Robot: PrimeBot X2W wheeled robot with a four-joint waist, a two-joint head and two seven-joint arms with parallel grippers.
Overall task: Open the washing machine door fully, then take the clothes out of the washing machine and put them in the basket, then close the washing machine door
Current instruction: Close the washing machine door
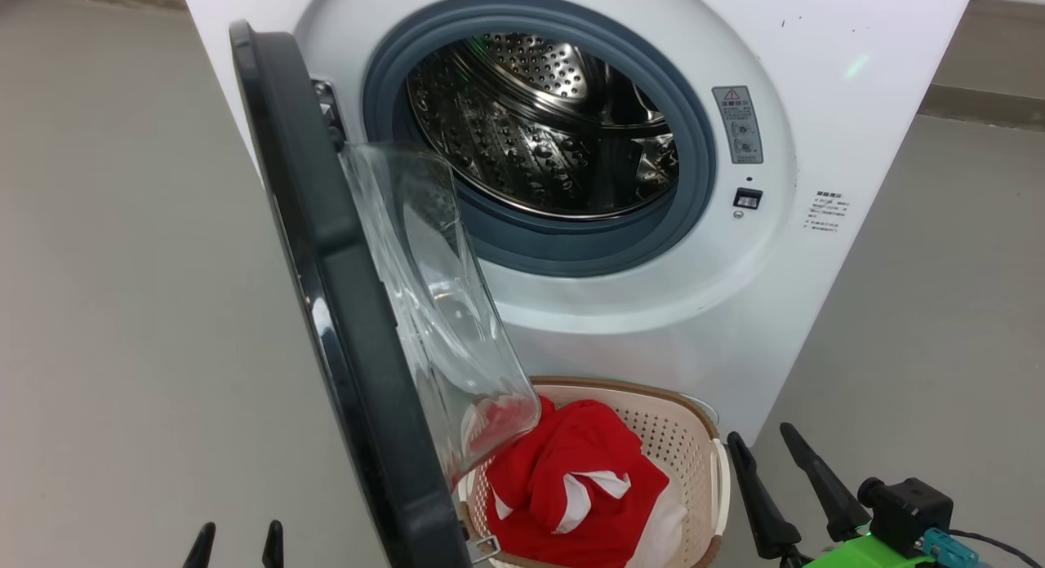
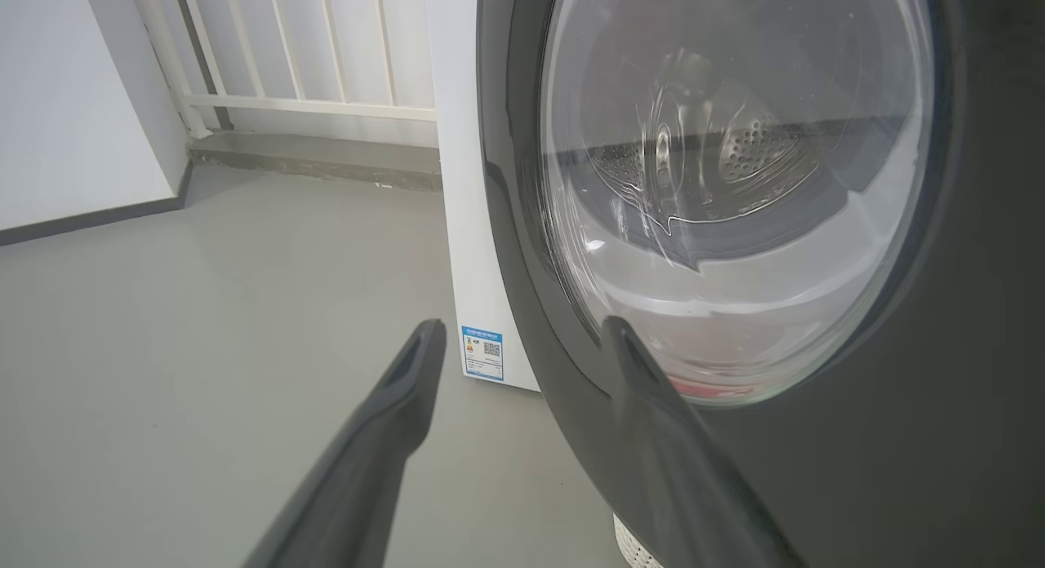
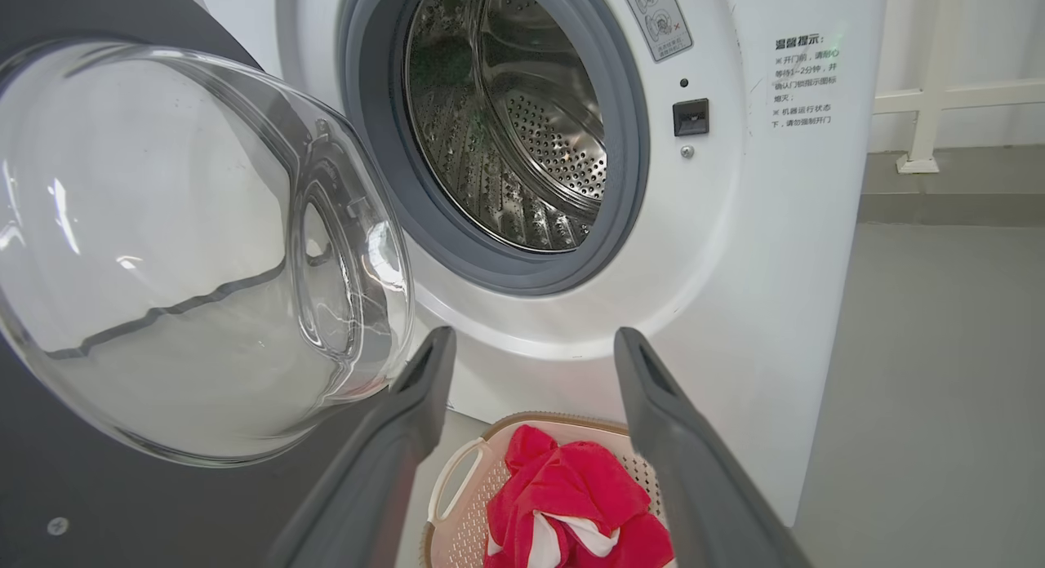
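The white washing machine stands ahead with its steel drum bare of fabric. Its black-rimmed washing machine door hangs wide open on the left, glass bowl bulging toward the drum. On the floor before the machine sits the cream basket, and the red and white clothes lie inside it. My left gripper is open at the bottom left, outside the door; its wrist view looks at the door's outer face. My right gripper is open, right of the basket. The basket and clothes show between its fingers.
Grey floor spreads left and right of the machine. A white railing and low kerb run behind it, with a white wall at far left. A blue sticker marks the machine's side panel.
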